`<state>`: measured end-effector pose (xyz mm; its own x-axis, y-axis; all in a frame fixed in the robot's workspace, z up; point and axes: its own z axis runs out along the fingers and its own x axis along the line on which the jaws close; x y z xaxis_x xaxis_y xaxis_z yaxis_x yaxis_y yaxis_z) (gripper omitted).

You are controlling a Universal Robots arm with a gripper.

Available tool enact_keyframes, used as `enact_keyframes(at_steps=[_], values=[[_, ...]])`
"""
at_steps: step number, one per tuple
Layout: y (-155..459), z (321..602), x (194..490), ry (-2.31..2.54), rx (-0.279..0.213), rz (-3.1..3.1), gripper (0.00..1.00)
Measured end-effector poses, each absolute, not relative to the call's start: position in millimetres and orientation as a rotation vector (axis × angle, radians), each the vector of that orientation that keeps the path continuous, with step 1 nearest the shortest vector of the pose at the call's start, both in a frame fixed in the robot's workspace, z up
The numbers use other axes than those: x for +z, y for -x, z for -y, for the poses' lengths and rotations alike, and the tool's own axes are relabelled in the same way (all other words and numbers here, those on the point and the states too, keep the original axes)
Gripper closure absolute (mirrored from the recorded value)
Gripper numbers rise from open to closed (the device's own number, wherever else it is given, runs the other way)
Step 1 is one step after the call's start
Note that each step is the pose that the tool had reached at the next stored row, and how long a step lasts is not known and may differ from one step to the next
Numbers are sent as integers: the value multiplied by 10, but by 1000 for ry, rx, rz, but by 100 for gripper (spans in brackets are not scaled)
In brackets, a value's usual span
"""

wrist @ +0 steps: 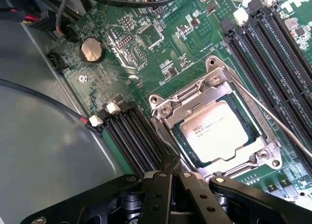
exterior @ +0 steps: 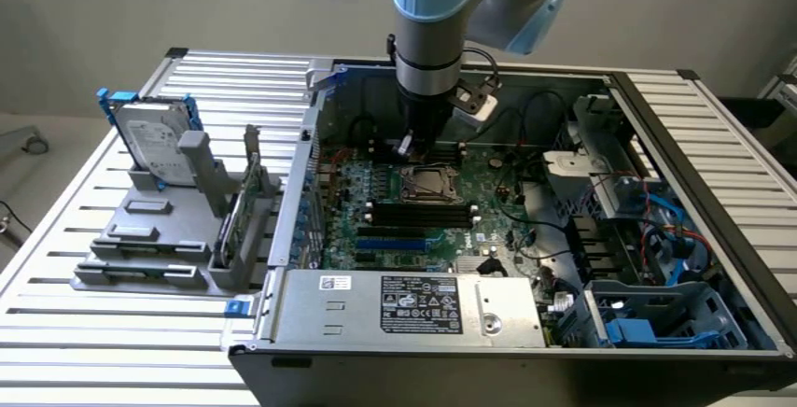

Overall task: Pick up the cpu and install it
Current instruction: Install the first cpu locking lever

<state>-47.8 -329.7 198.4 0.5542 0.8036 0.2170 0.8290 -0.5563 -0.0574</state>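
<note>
From my remote seat, the cpu [wrist: 216, 131] sits flat in the socket [wrist: 214, 126] on the motherboard [wrist: 146, 53], silver top facing up and printed lettering readable. It is nearly square, so I cannot pick out a long axis; its edges run parallel to the socket's metal frame, and that frame runs parallel to the black memory slots [wrist: 273, 53] just beside it. The thin retention lever [wrist: 273, 119] crosses one side of the socket at a slant.

The jaws are clenched together with nothing between them: in the wrist view the two black fingers [wrist: 170, 175] meet just beside the socket's edge, apart from the cpu, and the gripper [wrist: 171, 177] holds no part.

The wrist view gives me what the other cannot: the chip's face, the frame screws, a round coin battery [wrist: 92, 50] and a red-and-black cable [wrist: 44, 99] trailing over the grey case floor.

The exterior view gives the wider picture: the arm [exterior: 432, 34] reaching straight down into the open computer case [exterior: 697, 192], its tip above the socket [exterior: 432, 183], the power supply [exterior: 417, 306] across the near side, and the case resting on a slatted tabletop [exterior: 75, 239]. On the exterior view's left stands a grey holder [exterior: 149, 239] carrying a hard drive [exterior: 156, 136] on edge in a blue frame
</note>
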Motion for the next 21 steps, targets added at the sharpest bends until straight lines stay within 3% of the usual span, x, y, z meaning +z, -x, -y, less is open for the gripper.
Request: enact_keyframes(at_steps=[21], values=[[403, 3297, 1981, 2636, -246, 1395, 89]])
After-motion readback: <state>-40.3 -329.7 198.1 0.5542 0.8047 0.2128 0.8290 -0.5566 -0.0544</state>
